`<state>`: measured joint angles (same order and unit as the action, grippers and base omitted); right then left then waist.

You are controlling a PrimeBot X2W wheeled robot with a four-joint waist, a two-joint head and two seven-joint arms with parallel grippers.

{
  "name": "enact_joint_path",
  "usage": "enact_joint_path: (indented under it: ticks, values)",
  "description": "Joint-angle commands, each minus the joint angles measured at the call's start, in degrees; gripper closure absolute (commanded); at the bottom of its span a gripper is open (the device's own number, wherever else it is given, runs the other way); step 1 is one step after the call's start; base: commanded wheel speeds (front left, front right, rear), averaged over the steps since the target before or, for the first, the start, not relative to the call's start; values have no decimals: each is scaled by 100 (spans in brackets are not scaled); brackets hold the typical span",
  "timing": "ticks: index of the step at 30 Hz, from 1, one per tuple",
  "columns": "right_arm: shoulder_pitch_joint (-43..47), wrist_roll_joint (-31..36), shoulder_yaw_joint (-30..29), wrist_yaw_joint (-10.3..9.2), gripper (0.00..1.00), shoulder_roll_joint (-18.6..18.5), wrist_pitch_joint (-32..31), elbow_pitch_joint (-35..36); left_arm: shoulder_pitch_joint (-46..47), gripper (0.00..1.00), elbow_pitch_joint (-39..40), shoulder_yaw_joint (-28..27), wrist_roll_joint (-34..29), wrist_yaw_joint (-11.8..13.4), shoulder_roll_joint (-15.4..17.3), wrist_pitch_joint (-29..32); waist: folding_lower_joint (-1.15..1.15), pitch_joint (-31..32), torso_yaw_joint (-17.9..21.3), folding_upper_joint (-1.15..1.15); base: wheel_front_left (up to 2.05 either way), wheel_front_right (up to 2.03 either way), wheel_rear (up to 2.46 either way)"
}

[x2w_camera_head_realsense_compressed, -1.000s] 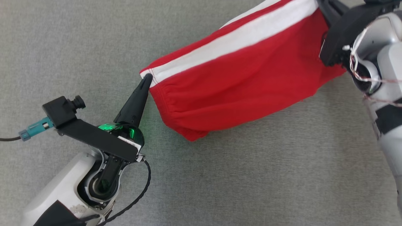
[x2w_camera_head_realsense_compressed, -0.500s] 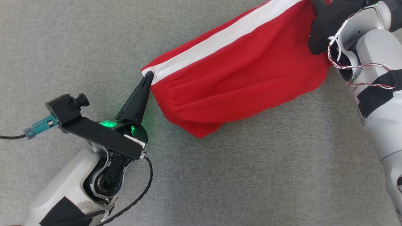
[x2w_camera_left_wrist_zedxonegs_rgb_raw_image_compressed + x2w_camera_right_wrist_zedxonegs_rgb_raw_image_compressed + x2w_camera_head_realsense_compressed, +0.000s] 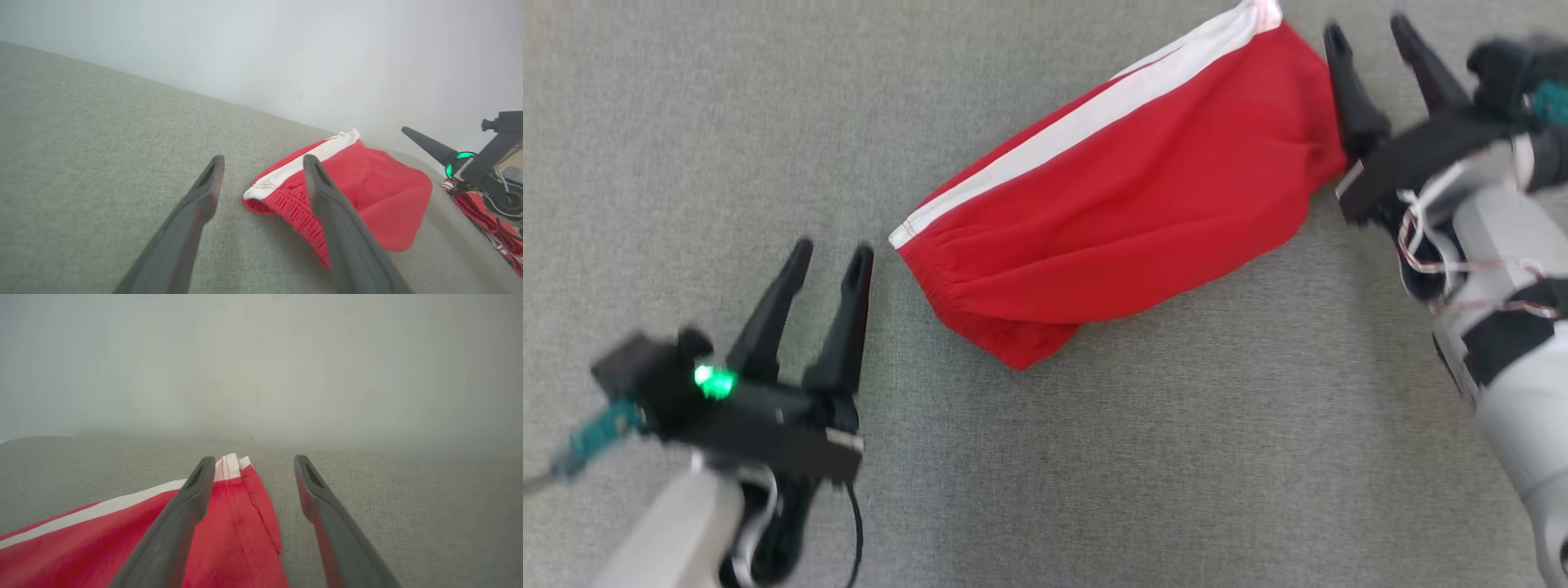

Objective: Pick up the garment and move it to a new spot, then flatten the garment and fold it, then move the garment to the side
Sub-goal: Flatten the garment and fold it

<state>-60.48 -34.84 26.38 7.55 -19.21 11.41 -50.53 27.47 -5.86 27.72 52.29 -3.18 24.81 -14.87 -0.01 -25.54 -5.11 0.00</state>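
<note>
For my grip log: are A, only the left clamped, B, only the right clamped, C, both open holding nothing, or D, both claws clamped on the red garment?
C: the left claw and right claw both show spread fingers, and the red garment lies free between them.

red garment (image 3: 1127,204) (white side stripe), folded, lying flat, diagonal

The red garment (image 3: 1127,196) with a white stripe lies on the grey worktop (image 3: 1094,474) between the two grippers. The left gripper (image 3: 833,247) is spread and empty, with the waistband end just right of its fingertips, not touching. The right gripper (image 3: 1365,26), also spread, has its left finger along the garment's other end.
</note>
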Motion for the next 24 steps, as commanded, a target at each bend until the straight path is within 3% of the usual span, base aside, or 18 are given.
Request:
enact_joint_path:
  ticks: [1, 9, 16, 24]
  values:
    - [179, -131, 19, -16, 0, -73, 23, 51, -230, 0, 156, -120, -252, 60, -60, -31, 1, 123, 78, 0, 0, 0, 0]
    - [844, -790, 26, -16, 0, -379, -135, 84, -1499, 0, 964, -683, -1574, 168, -521, -32, 1, 235, -135, 0, 0, 0, 0]
    - [964, -1013, -74, -16, 0, -486, -239, -289, -1915, 0, 989, -689, -2007, -87, -968, -32, 1, 228, -521, 0, 0, 0, 0]
    - [827, -1035, -52, -16, 0, -415, -379, -782, -1819, 0, 856, -774, -2230, -266, -1159, -33, 1, 218, -755, 0, 0, 0, 0]
